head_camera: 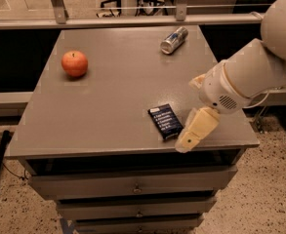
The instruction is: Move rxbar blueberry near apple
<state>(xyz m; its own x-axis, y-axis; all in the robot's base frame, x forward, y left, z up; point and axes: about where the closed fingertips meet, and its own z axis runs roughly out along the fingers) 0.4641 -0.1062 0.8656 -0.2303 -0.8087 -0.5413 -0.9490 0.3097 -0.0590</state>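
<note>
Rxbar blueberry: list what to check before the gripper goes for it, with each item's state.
1. Flat dark navy rxbar blueberry wrapper lies flat near the grey table's front edge: ok.
2. Gripper centred over the bar: not ok, it hangs just right of it.
3. Round red-orange apple sits alone at far left: ok.
4. Tabletop between bar and apple is bare: ok.
5. Silver-and-blue can lies at the far edge, off that path: ok.

Dim warm light, brightest on tool (pixel 193 132) above table's (pixel 108 111) front-right edge.
</note>
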